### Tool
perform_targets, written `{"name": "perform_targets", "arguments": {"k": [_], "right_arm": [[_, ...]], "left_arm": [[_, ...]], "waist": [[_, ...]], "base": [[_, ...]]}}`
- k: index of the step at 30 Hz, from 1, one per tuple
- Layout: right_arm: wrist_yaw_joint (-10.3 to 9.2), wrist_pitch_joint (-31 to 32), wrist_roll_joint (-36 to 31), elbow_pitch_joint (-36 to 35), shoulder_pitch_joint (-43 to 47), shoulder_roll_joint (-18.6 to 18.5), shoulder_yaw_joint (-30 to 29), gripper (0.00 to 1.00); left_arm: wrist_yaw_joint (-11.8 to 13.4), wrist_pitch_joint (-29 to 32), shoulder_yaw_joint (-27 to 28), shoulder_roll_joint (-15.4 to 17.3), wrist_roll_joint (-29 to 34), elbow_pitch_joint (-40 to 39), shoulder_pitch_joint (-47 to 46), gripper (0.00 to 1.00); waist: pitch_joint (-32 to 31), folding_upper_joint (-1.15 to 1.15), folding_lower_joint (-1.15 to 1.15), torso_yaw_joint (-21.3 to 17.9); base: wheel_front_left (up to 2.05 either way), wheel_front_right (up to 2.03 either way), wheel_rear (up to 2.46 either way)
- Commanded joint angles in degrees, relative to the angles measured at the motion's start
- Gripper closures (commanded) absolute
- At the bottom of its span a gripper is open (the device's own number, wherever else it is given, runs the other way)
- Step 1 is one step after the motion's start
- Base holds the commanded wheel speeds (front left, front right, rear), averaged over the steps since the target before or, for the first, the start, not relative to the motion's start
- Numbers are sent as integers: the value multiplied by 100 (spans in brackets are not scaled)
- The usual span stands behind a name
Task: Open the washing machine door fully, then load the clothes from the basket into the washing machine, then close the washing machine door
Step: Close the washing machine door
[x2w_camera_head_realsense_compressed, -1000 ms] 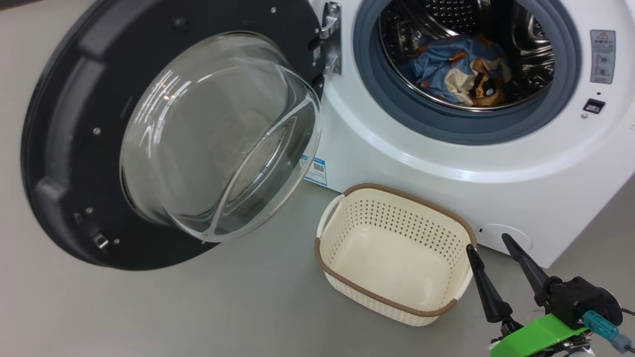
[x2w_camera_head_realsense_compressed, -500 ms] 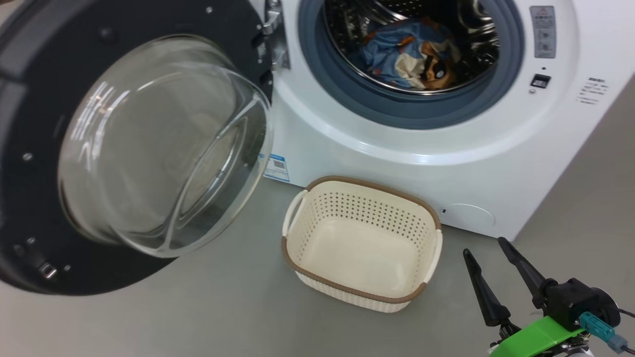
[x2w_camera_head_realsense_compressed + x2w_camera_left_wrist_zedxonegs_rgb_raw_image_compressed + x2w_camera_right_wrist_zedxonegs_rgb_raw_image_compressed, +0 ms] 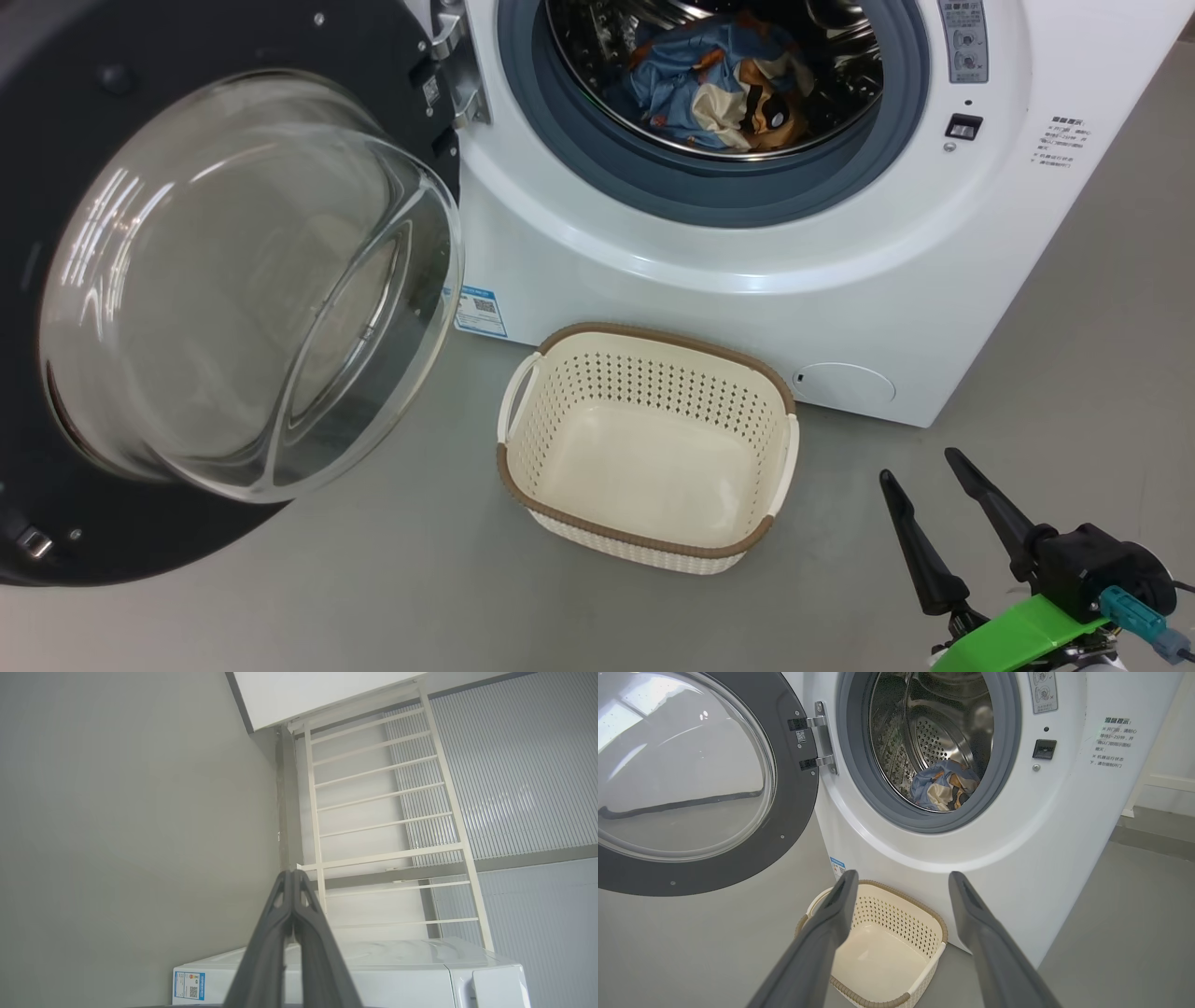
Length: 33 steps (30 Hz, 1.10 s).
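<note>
Basket point(image 3: 653, 378) stands just before open washing machine point(image 3: 709, 308).

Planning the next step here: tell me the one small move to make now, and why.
Probably bring the left end effector, shut, to the door's far rim to start pushing it closed. The clothes lie in the drum, the basket is empty, and the door stands wide open, so only closing looks undone.
</note>
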Motion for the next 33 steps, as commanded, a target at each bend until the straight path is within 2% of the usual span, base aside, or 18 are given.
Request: {"name": "perform_targets", "arguments": {"k": [1,18,27,33], "right_arm": [[9,-28,35,-125,-34,-102,143,0],[9,-28,34,-98,4,-179,122,0],[9,-28,19,-90,22,-143,120,0],[9,-28,19,-92,14,-129,91,0]], "left_arm": [[-7,134,66,340,-64,-91,-140,100],[34,1656,-67,99,-578,1,-140,100],[265,2406,-112,12,-811,-231,-86,100],[492,2833,-204,-182,-911,-543,27,100]], "waist": [[7,0,0,-1],[-59,0,0,50],[-111,0,0,83],[-95,0,0,111]], "base": [[0,0,0],[0,0,0],[0,0,0],[0,0,0]]}}
